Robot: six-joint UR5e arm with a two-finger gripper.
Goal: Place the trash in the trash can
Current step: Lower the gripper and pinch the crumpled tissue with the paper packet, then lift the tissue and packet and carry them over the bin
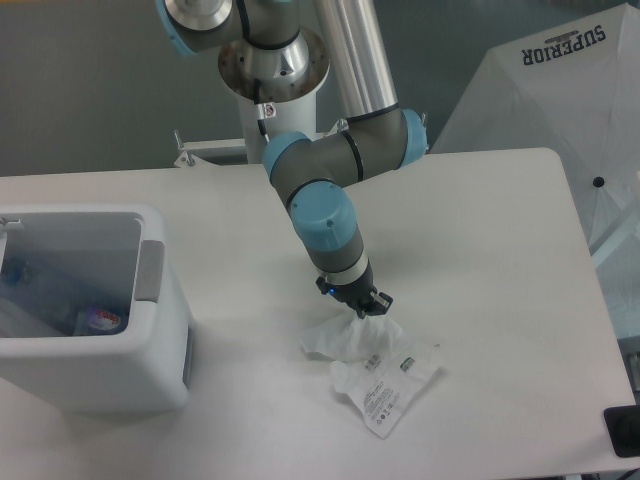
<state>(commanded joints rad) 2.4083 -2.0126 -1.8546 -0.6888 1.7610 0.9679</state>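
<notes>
the hand (364, 304) looks pinched on the wrapper (375, 372) at lower centre of the tabletop (480, 230); lift clear, then carry left over the trash can (95, 310).

A white table (480, 230) stands before a grey wall (90, 90). A white umbrella (560, 90) printed "SUPERIOR" leans at the right.

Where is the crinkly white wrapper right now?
In the camera view, the wrapper lies on the white table, right of the trash can, directly under the tool, which is down at its upper edge.
</notes>
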